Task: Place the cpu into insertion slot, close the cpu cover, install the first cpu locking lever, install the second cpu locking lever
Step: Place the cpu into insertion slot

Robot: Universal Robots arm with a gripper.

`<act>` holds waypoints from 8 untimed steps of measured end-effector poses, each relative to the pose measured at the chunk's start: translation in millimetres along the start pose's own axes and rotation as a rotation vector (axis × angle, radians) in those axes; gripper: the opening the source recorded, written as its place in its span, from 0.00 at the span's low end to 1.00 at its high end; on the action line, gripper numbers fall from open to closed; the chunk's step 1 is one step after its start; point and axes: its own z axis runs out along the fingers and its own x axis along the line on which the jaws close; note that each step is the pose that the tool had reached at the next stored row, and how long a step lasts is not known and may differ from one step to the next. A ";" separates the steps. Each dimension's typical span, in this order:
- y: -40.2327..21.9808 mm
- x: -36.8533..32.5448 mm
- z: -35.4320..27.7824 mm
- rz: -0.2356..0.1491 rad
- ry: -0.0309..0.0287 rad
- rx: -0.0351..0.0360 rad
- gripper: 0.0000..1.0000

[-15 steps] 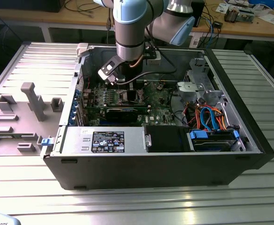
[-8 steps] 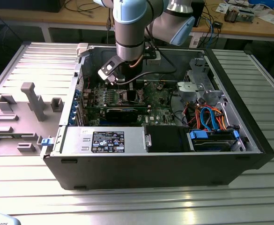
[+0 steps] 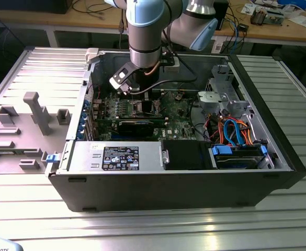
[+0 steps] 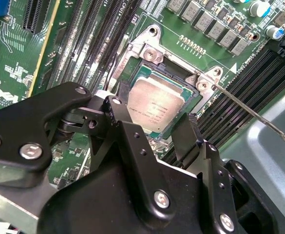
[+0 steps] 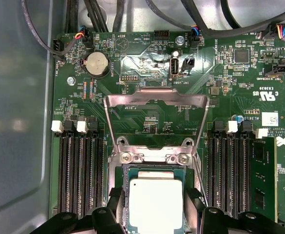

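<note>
The cpu (image 5: 155, 204) (image 4: 157, 105), a flat square chip with a silver-grey top, lies level in the insertion slot (image 5: 152, 157) (image 4: 174, 68) on the green motherboard. My gripper (image 5: 155, 199) (image 4: 152, 119) sits right over it. Its two black fingers (image 5: 116, 200) hover above opposite edges of the chip, open and clear of it. The cpu cover (image 5: 157, 100), a silver frame with a square window, stands flipped open past the slot's hinge end. A thin locking lever (image 4: 259, 117) juts out free beside the socket. In the exterior view the gripper (image 3: 142, 102) reaches down into the open computer case.
Long black memory slots (image 5: 81, 170) (image 5: 227, 170) flank the socket on both sides. Cables (image 5: 103, 14) hang at the board's far edge near a coin battery (image 5: 97, 63). The case wall (image 3: 257, 89), drive cage (image 3: 223, 97) and power supply (image 3: 116, 156) box in the board.
</note>
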 end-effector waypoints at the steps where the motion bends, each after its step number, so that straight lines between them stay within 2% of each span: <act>1: 0.0 0.3 0.1 0.000 0.0002 -0.0001 0.62; 6: 0.0 0.8 0.4 0.000 0.0003 0.0000 0.62; 8: 0.0 0.6 0.3 0.000 -0.0020 0.0001 0.62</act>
